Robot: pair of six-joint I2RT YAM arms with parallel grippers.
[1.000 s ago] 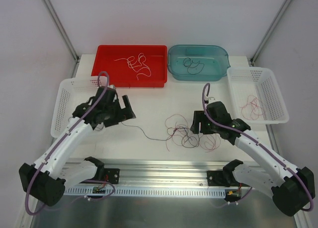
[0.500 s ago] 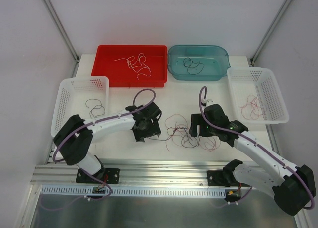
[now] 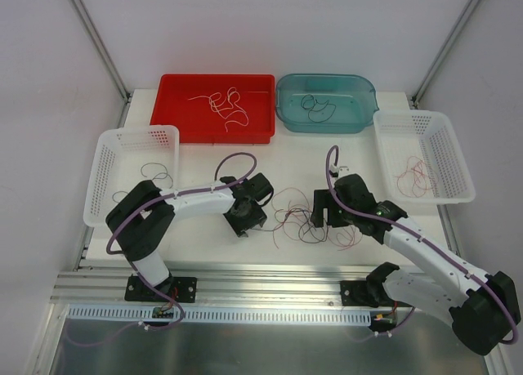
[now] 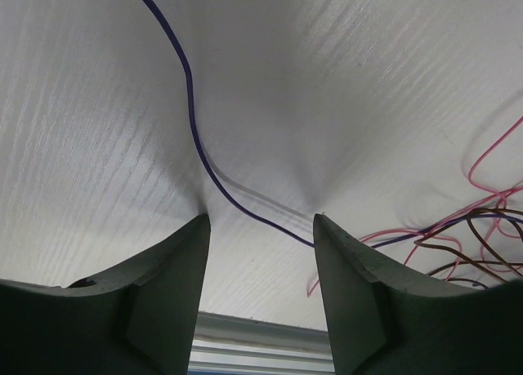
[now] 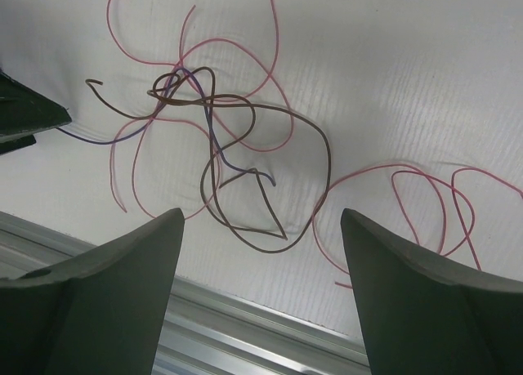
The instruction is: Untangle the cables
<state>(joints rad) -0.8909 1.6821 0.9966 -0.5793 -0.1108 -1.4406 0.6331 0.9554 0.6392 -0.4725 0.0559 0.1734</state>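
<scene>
Cables [image 3: 304, 218] lie in a loose tangle on the white table [image 3: 286, 162], near its front edge, between your two grippers. Your left gripper [image 4: 261, 221] is unclenched, with one purple strand [image 4: 192, 105] running between its fingers. Your right gripper [image 5: 261, 216] hangs spread wide over thin pink, brown and purple loops, gripping nothing.

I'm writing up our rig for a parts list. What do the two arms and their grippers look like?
The left arm and right arm have white links with black joints, and a purple hose loops along each. The left gripper and right gripper each have two dark, wedge-shaped fingers.
</scene>
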